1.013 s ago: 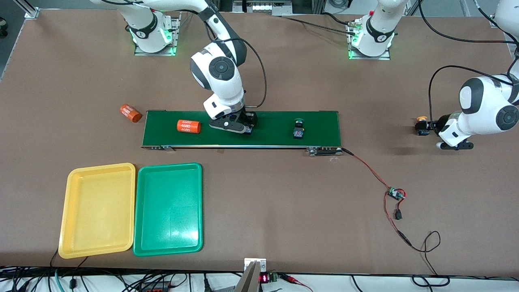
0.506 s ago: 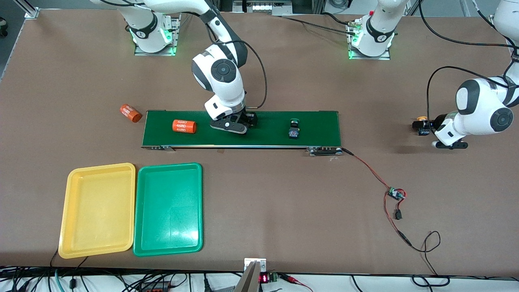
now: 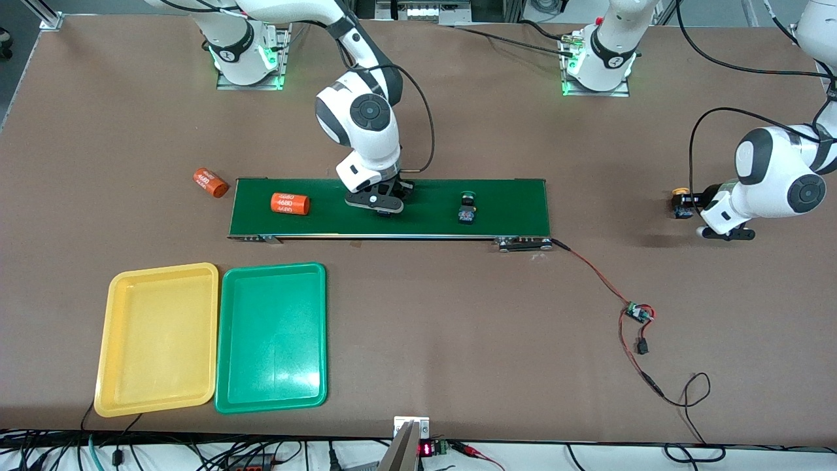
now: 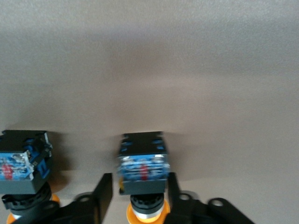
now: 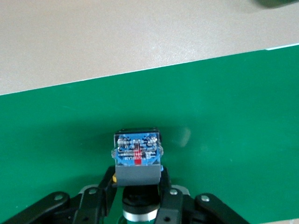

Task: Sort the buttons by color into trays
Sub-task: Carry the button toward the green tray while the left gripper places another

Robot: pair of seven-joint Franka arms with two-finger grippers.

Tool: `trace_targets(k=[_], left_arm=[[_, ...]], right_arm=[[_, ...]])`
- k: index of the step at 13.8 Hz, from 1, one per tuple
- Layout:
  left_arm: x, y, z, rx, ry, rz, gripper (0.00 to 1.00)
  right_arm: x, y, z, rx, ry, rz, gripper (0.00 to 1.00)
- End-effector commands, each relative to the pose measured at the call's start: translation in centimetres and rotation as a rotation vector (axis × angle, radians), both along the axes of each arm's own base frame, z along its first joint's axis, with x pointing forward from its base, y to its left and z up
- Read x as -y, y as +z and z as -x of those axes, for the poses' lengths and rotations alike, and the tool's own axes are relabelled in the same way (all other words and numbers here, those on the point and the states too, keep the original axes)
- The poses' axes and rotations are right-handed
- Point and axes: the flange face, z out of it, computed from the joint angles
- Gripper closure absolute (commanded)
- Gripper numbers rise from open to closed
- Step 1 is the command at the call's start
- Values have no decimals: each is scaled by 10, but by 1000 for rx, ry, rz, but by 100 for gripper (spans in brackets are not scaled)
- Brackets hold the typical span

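Open brown counter (image 3: pixel 458 340) lies between the green belt (image 3: pixel 516 196) and the yellow tray (image 3: pixel 157 267) and green tray (image 3: pixel 273 266), which sit touching side by side, empty, near the front edge toward the right arm's end. The right gripper (image 5: pixel 138 179) is down on the belt, fingers clenched on a button (image 5: pixel 138 158) that the front view hides. The left gripper (image 4: pixel 139 181) is low over bare counter off the belt's end, fingers grasping a yellow button (image 4: pixel 142 163). Its wrist view shows a second yellow button (image 4: pixel 23 161) just beside it; the front view shows only one. Since a second ago both sets of fingers have closed, and the green button (image 3: pixel 467 208) and orange cylinder (image 3: pixel 289 203) have ridden the belt toward the right arm's end.
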Motion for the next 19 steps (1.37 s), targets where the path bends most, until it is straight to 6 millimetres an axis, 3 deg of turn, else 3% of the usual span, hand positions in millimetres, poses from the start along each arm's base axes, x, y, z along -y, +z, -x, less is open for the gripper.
trace_targets(k=[1, 2, 5, 7, 9, 12, 17, 19], left_arm=[[-2, 12, -8, 23, -32, -20, 85], [4, 21, -13, 37, -39, -28, 88], [54, 58, -38, 97, -129, -66, 95], [101, 85, -52, 147, -181, -58, 95], [151, 109, -69, 198, -259, -63, 96], [227, 132, -74, 245, -331, -23, 98], [332, 129, -55, 219, -311, 126, 100], [351, 121, -49, 197, -235, 120, 100]], right_arm=[[-1, 12, -2, 3, -1, 14, 100], [1, 19, -3, 2, -4, 17, 100], [18, 50, -15, 25, -6, 45, 99], [37, 77, -18, 35, 55, 141, 99], [71, 112, -29, -4, 125, 204, 99], [114, 151, -70, -57, 180, 234, 99], [193, 177, -151, -42, 123, 115, 99], [227, 171, -173, -53, 130, 86, 97]])
